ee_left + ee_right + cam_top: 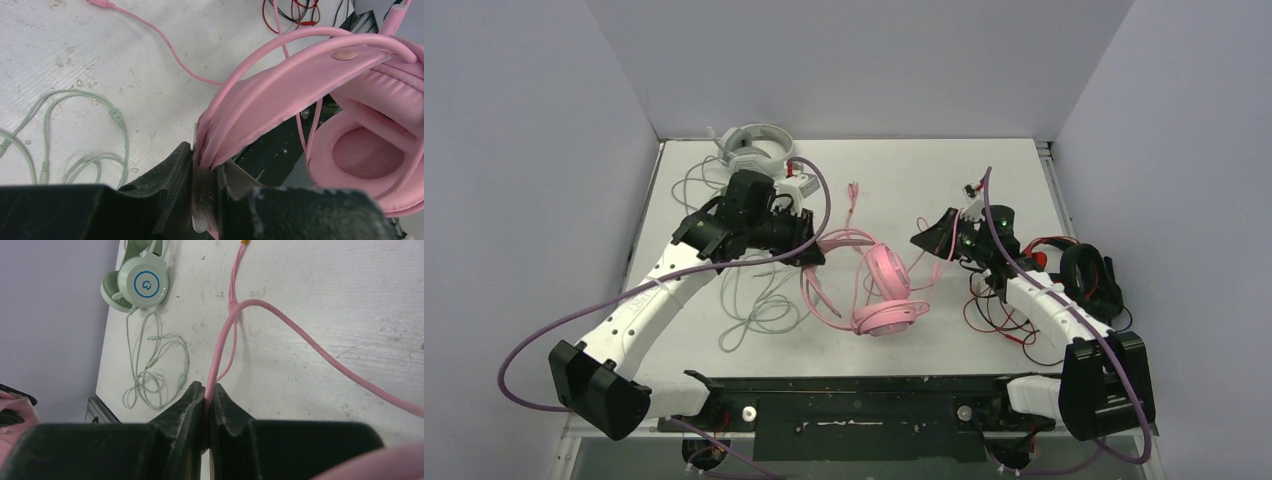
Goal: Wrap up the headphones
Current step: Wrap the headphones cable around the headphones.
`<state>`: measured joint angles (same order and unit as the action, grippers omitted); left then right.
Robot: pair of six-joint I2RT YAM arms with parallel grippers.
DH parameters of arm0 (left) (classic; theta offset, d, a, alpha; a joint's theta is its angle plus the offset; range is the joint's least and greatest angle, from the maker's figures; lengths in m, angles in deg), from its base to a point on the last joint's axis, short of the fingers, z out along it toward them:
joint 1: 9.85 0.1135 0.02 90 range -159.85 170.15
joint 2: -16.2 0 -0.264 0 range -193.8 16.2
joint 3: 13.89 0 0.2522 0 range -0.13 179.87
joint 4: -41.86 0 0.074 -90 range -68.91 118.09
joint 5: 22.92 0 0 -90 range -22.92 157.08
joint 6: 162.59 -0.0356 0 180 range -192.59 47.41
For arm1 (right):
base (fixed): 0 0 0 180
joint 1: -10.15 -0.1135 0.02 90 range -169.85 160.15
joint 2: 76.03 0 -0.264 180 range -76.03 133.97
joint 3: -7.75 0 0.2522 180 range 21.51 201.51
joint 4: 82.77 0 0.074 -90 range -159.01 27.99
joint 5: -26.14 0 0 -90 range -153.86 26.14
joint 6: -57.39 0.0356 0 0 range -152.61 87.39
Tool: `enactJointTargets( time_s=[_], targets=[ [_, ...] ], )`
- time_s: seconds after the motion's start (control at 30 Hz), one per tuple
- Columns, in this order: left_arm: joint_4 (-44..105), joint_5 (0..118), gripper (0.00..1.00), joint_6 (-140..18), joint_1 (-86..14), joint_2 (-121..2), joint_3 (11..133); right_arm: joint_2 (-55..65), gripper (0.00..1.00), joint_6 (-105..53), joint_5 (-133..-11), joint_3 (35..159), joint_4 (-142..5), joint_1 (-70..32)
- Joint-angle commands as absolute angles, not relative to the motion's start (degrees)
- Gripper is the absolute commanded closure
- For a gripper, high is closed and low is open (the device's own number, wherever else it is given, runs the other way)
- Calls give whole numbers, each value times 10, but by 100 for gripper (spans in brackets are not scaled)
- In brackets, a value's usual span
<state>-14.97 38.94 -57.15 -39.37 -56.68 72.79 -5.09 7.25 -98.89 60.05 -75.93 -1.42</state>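
Top external view: we locate the pink over-ear headset with padded cups [886, 292] near the middle of the white table [904, 170], between the two arms. The left end effector [812, 250] is closed on the padded pink headband [280, 90]. In the left wrist view the band is pinched between the jaws, and the cups extend to the right of them. The right end effector [927, 240] is closed on the thin pink cable [280, 320]. In the right wrist view the cable is clamped between the jaws, rises out of them and arcs away to the right.

The controlling relation is as follows. The headset lies just left of the right end effector and slightly nearer. The headband's long axis runs roughly left to right, from the left end effector towards the cups. The cable's plug end [853, 190] rests on the table farther back, between the two end effectors.

We judge that the right arm, being nearer the slack, should carry the winding, while the left arm acts as a fixture. We cannot tell whether the cups rest on the table.
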Motion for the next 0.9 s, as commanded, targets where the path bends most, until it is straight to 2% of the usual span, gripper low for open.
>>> enactJointTargets(
  time_s=[0.0, 0.27, 0.5, 0.67, 0.87],
  targets=[
    [-149, 395, 100, -603, -418, -574, 738, -32, 93, 48, -992, 656, -742, -5],
    [-139, 434, 100, -646, -464, -587, 717, -11, 94, 40, -995, 695, -719, 0],
    [-141, 462, 100, -679, -486, -586, 706, -9, 89, 41, -1006, 723, -714, 8],
    [-135, 440, 100, -693, -495, -578, 699, 7, 93, 48, -1022, 739, -714, 19],
    [-150, 508, 100, -711, -521, -581, 697, 2, 94, 66, -1038, 757, -734, 24]
  ],
)
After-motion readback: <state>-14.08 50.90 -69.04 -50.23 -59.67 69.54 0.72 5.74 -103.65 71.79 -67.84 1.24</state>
